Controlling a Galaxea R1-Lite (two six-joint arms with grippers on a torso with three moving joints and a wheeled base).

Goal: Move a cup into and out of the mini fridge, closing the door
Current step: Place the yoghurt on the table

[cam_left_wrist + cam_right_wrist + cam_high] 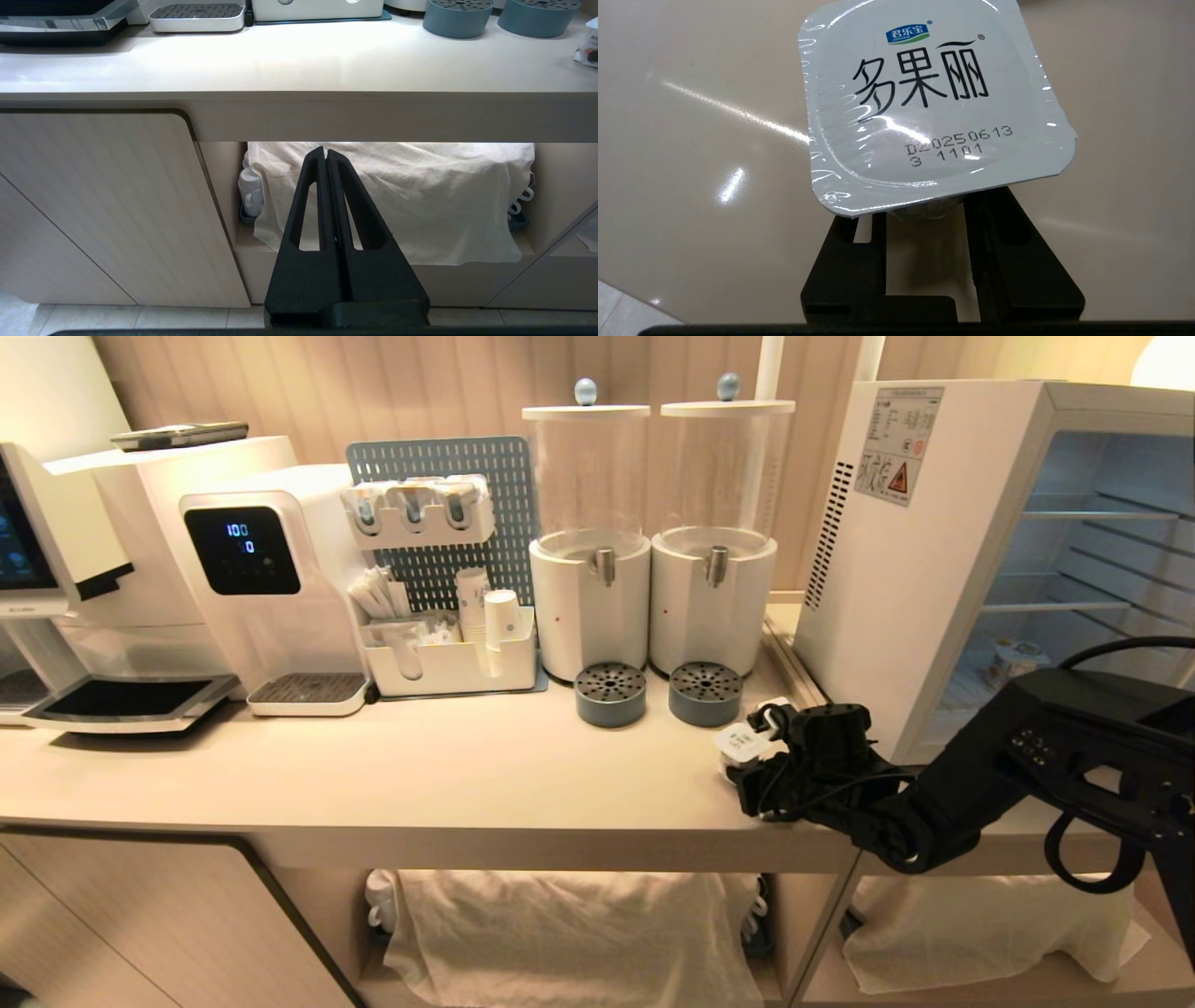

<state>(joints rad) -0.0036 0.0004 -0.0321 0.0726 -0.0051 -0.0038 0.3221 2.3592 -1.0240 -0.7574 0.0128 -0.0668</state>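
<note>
Right gripper (758, 761) over the counter (448, 765), fingers (850, 261) partly closed on the sealed yogurt cup (936, 100) between them, we note the mini fridge (934, 551) just behind it, interior exposed, left gripper (325, 156) fully closed, parked below the counter edge.

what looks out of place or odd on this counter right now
Nothing is spilled or damaged. The mini fridge stands open, its interior exposed, with another cup inside. The right gripper holds a sealed yogurt cup just above the counter in front of it. The left gripper is shut below the counter edge.
</note>
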